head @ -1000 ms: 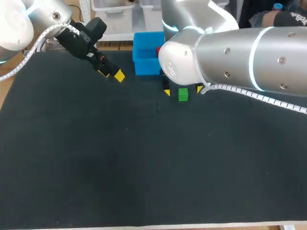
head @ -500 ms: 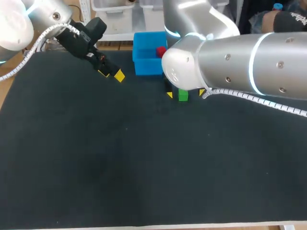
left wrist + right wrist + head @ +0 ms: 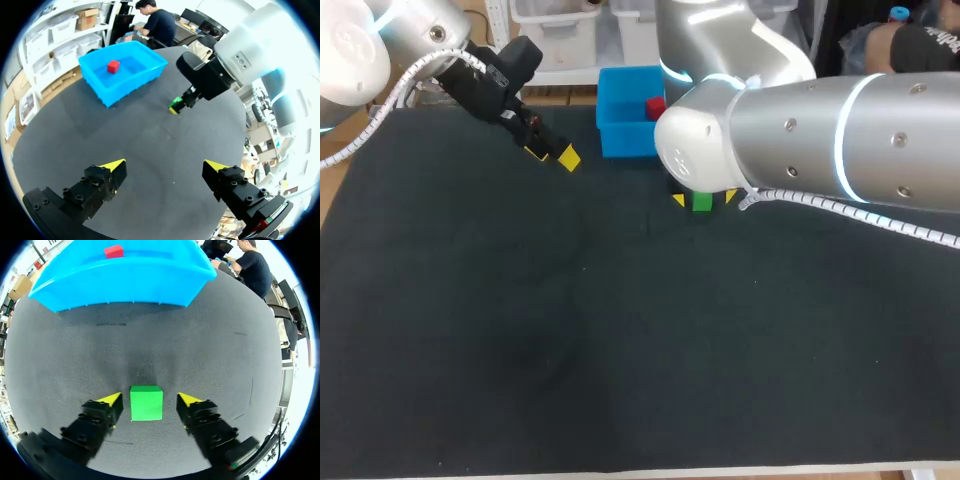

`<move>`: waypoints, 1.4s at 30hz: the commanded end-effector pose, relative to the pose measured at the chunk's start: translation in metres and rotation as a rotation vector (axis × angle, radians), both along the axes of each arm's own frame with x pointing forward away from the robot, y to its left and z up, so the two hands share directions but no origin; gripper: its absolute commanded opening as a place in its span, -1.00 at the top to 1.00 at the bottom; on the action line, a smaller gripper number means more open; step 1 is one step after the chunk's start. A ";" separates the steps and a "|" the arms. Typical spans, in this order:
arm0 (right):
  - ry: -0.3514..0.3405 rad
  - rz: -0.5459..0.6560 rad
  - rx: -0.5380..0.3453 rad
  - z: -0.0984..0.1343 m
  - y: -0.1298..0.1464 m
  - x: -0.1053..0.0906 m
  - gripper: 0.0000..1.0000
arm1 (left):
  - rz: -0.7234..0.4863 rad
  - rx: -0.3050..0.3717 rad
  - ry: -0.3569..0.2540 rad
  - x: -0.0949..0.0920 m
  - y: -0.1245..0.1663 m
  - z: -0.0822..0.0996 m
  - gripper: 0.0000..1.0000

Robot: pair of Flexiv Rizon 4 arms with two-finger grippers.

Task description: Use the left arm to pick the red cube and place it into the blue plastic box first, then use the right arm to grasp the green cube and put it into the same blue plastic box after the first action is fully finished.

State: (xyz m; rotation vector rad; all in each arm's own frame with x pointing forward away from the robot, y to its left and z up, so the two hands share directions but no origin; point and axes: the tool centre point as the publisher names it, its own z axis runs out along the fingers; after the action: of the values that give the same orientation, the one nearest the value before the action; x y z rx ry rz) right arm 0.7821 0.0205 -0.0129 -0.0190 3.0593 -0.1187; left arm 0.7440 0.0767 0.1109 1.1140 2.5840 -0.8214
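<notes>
Red cube (image 3: 114,251) is sitting inside the blue plastic box (image 3: 625,140), on its floor and toward the far wall as my right wrist camera sees it. So I judge the first half of the job done, and that is why the left arm is parked out of the way.

My left gripper (image 3: 552,155) hangs over the black table mat (image 3: 620,350) to the left of the box. Its fingers are spread wide with nothing between them. It is well apart from the cubes, which leaves the lane to the box free for the other arm.

Now the right side. My right gripper (image 3: 149,400) is low over the mat just in front of the box, and the green cube (image 3: 146,402) sits squarely between its two yellow tips. The fingers are released: in the right wrist view I see a strip of mat on each side of the cube, so neither tip touches it. The cube lies flat on the mat, its faces roughly square to the fingers. To my eye that is the reason for this straddling pose, as the pads can meet two opposite flat faces.

From the head camera the arm's big elbow covers most of the wrist; only the yellow tips and the cube peek out below it.

My read: this is the pre-grasp of step two. Next I would need an even squeeze, then a lift high enough to clear the box's near wall. The risk I see is one finger landing first and nudging the cube askew.
</notes>
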 end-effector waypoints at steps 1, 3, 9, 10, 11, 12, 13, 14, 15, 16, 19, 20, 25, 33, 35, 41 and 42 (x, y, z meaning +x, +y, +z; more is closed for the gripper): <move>-0.001 -0.003 -0.002 -0.005 0.001 0.000 1.00 | -0.002 -0.004 -0.003 0.000 0.001 -0.001 -1.00; 0.001 -0.003 -0.003 -0.006 0.002 0.000 1.00 | -0.002 -0.004 -0.003 0.000 0.001 -0.001 -1.00; 0.005 -0.002 -0.012 -0.011 0.003 -0.001 1.00 | -0.002 -0.004 -0.003 0.000 0.001 -0.001 -1.00; 0.005 -0.002 -0.013 -0.011 0.003 -0.001 1.00 | -0.002 -0.004 -0.003 0.000 0.001 -0.001 -1.00; 0.003 -0.002 -0.013 -0.009 0.003 -0.001 1.00 | -0.002 -0.004 -0.003 0.000 0.001 -0.001 -1.00; 0.001 -0.002 -0.014 -0.007 0.003 -0.001 1.00 | -0.002 -0.004 -0.003 0.000 0.001 -0.001 -1.00; -0.002 -0.001 -0.015 -0.004 0.003 -0.001 1.00 | -0.002 -0.004 -0.003 0.000 0.001 -0.001 -1.00; -0.008 -0.002 -0.017 -0.002 0.002 -0.001 1.00 | -0.002 -0.004 -0.003 0.000 0.001 -0.001 -1.00; -0.011 -0.004 -0.019 0.000 0.002 -0.001 1.00 | -0.002 -0.004 -0.003 0.000 0.001 -0.001 -1.00; -0.012 -0.006 -0.019 0.003 0.001 0.000 1.00 | -0.002 -0.004 -0.003 0.000 0.001 -0.001 -1.00; -0.023 -0.014 -0.014 0.012 -0.001 0.001 1.00 | -0.002 -0.004 -0.003 0.000 0.001 -0.001 -1.00; -0.027 -0.013 -0.014 0.016 -0.002 0.001 1.00 | -0.002 -0.004 -0.003 0.000 0.001 -0.001 -1.00; -0.059 -0.001 -0.008 0.032 -0.002 0.003 1.00 | -0.002 -0.004 -0.003 0.000 0.001 -0.001 -1.00; -0.095 0.016 0.026 0.060 -0.002 0.007 1.00 | -0.002 -0.004 -0.003 0.000 0.001 -0.001 -1.00; -0.101 0.022 0.047 0.066 -0.002 0.009 1.00 | -0.002 -0.004 -0.003 0.000 0.001 -0.001 -1.00; -0.123 0.038 0.065 0.083 -0.003 0.015 1.00 | -0.002 -0.004 -0.003 0.000 0.001 -0.001 -1.00; -0.127 0.040 0.068 0.086 -0.003 0.017 1.00 | -0.002 -0.004 -0.003 0.000 0.001 -0.001 -1.00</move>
State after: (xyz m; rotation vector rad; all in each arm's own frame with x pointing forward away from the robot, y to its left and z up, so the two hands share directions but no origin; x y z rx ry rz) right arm 0.8054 0.0234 0.0682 -0.0657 2.9486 -0.0265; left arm 0.7440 0.0767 0.1109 1.1140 2.5840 -0.8214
